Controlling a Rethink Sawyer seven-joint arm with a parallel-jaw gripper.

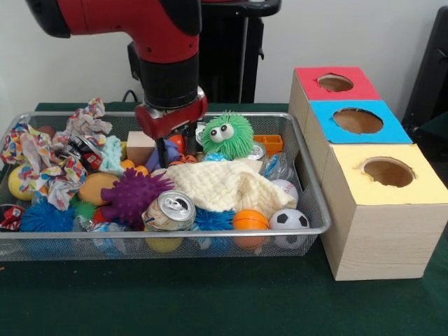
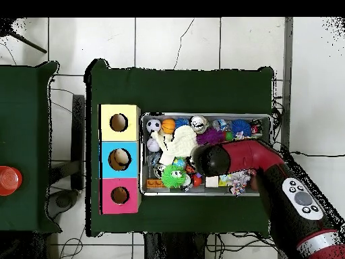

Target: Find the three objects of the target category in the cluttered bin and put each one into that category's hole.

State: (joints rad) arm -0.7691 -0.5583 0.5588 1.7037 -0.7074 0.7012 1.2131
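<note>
The wire-mesh bin (image 1: 175, 233) is packed with toys, balls, cloths and a can; it also shows in the overhead view (image 2: 209, 114). My gripper (image 1: 176, 148) reaches down into the bin's back middle, beside a green fuzzy toy with eyes (image 1: 227, 134). Its two dark fingers (image 1: 162, 151) stand apart with a small red thing (image 1: 177, 143) between them. In the overhead view the arm's wrist (image 2: 210, 160) hides the gripper. The red-surround hole (image 1: 335, 82) is on the farthest box from the camera; overhead (image 2: 120, 195) it is the lowest.
Holes with a blue surround (image 1: 358, 120) and a yellow surround (image 1: 388, 171) lie beside the red one. In the bin lie a cream cloth (image 1: 224, 185), a purple spiky ball (image 1: 133, 196), a can (image 1: 170, 210), a soccer ball (image 1: 288, 220) and a colourful rag (image 1: 49, 164).
</note>
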